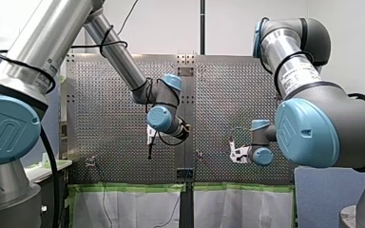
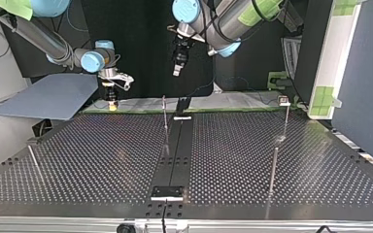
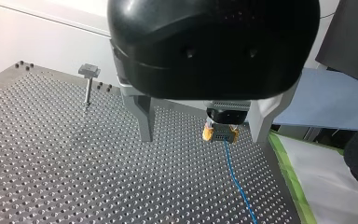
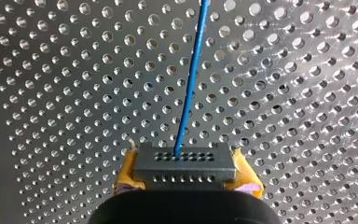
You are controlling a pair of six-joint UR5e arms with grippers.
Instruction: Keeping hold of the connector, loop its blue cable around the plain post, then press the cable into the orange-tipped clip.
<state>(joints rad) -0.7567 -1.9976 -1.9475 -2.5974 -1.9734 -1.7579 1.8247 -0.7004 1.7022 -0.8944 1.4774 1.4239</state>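
In the right wrist view my right gripper (image 4: 187, 176) is shut on the dark grey connector (image 4: 186, 161), with a yellow pad on each side of it. The blue cable (image 4: 191, 79) leaves the connector and runs away over the perforated plate. In the left wrist view my left gripper (image 3: 200, 138) is open with nothing between its metal fingers (image 3: 144, 121). It hangs above the plate, and the held connector (image 3: 223, 132) with its cable (image 3: 237, 179) lies beyond it. A thin plain post (image 2: 165, 121) stands mid-table. Another post at the top view's right carries a small block head (image 2: 284, 101).
A T-headed post (image 3: 88, 84) stands near the plate's far corner in the left wrist view. Two more thin rods (image 2: 273, 170) (image 2: 34, 162) rise from the perforated table (image 2: 102, 160). A dark strip (image 2: 177, 145) runs down its middle. Green tape (image 1: 133, 187) lines the table edge.
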